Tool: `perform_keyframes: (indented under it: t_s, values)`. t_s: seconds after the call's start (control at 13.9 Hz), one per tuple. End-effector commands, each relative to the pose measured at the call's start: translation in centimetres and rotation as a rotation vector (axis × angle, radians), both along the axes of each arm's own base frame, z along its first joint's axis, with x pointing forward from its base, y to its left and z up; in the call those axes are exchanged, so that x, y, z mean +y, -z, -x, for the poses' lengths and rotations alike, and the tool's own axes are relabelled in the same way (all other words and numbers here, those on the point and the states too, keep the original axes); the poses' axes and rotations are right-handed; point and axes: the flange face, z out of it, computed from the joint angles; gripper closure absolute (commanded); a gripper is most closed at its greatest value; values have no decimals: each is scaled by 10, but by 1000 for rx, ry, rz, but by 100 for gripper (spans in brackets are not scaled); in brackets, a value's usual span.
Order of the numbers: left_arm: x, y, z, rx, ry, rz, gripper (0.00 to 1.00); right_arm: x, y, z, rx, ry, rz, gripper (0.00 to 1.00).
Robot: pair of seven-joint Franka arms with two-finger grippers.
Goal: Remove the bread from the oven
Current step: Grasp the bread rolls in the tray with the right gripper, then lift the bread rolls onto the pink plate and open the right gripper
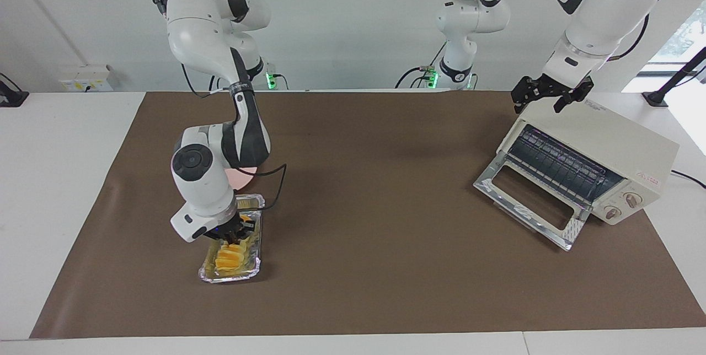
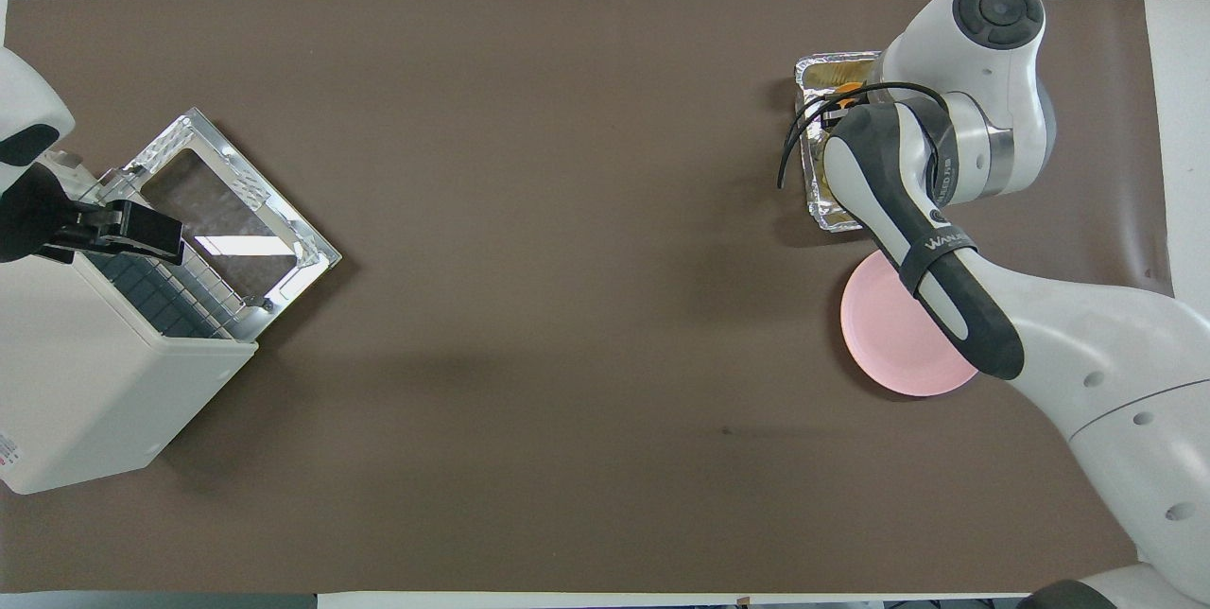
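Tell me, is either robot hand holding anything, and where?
The right gripper pinches the bread around its middle, in the foil tray. The left gripper holds nothing.

Mat (image 1: 375, 222) mid-table bare; oven (image 1: 606, 162) door down.

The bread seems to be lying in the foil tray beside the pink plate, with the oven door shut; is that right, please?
Not quite: the oven door is dropped open, as the facing view shows. The rest holds: the bread lies in the foil tray beside the pink plate.
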Motion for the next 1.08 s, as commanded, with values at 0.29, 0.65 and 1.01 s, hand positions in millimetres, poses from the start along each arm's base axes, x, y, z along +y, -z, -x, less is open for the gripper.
perform_keyframes:
  t_s: [0.29, 0.65, 1.01]
  values:
    - [3, -6, 5, -12, -14, 14, 0, -8, -67, -1, 17, -39, 10, 100]
    - [2, -5, 5, -9, -12, 13, 0, -7, -142, 54, 85, -41, 6, 100]
    - [3, -5, 5, -9, -14, 13, 0, -24, -136, 169, 61, -37, -54, 100]
